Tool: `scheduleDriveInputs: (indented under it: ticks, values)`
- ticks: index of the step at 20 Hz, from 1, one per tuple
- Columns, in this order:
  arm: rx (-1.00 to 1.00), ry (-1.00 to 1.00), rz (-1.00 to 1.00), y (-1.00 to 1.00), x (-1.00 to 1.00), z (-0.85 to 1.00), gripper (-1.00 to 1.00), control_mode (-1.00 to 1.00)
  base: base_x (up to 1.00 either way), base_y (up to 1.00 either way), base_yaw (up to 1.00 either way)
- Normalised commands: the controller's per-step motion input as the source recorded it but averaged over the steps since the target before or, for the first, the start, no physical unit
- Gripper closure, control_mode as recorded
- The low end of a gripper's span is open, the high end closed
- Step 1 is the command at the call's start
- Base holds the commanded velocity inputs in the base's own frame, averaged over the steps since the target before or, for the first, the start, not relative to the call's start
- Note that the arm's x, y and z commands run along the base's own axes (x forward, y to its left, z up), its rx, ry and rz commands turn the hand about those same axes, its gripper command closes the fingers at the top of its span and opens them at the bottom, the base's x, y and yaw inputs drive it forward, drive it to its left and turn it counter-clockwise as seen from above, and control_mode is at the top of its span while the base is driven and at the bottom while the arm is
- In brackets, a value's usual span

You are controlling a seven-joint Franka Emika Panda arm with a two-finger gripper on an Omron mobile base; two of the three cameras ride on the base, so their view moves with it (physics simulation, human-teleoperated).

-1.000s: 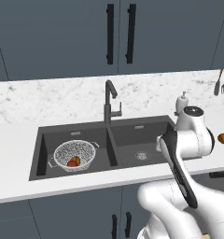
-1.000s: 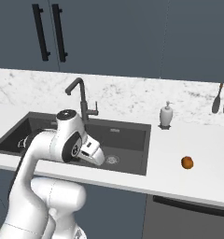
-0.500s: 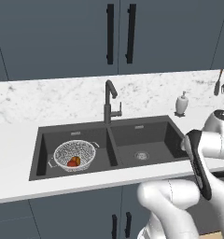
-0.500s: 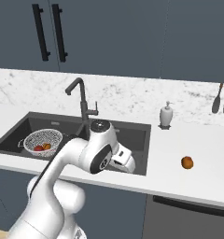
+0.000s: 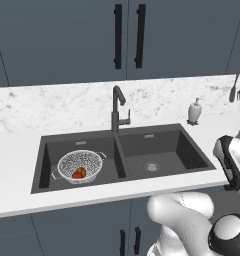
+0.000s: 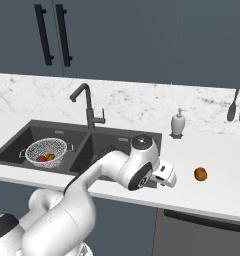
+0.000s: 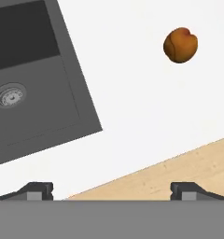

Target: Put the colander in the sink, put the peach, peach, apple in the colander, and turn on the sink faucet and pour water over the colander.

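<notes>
Sitting in the left basin of the sink (image 6: 22,142), the colander (image 6: 46,152) holds a red apple (image 6: 41,159) and an orange peach (image 6: 50,157). Faucet (image 6: 86,106) upright behind the divider. Fingers (image 7: 111,190) spread wide, empty, above the worktop (image 6: 217,192) edge right of the sink. Second peach (image 6: 201,174) lies on the worktop, apart from them.
</notes>
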Motion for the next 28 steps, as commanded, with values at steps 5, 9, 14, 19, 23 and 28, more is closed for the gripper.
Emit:
scheduleDriveInputs:
  ticks: [5,9,14,19,23,28]
  values:
    - [0.0,0.02,-0.01,-0.87,0.56,0.0,-1.0,-1.0,0.0,0.0,0.0]
    - [0.0,0.06,-0.03,-0.67,0.61,-0.08,-1.0,-1.0,0.0,0.0,0.0]
    - [0.0,0.0,0.0,-0.44,0.35,-0.23,-1.0,-1.0,0.0,0.0,0.0]
    - [0.0,0.0,0.0,-0.57,0.29,-0.1,-1.0,-1.0,0.0,0.0,0.0]
    - [0.0,0.0,0.0,-0.36,0.28,-0.07,-1.0,-1.0,0.0,0.0,0.0]
    - [0.0,0.0,-0.01,-0.3,0.19,-0.17,-1.0,-1.0,0.0,0.0,0.0]
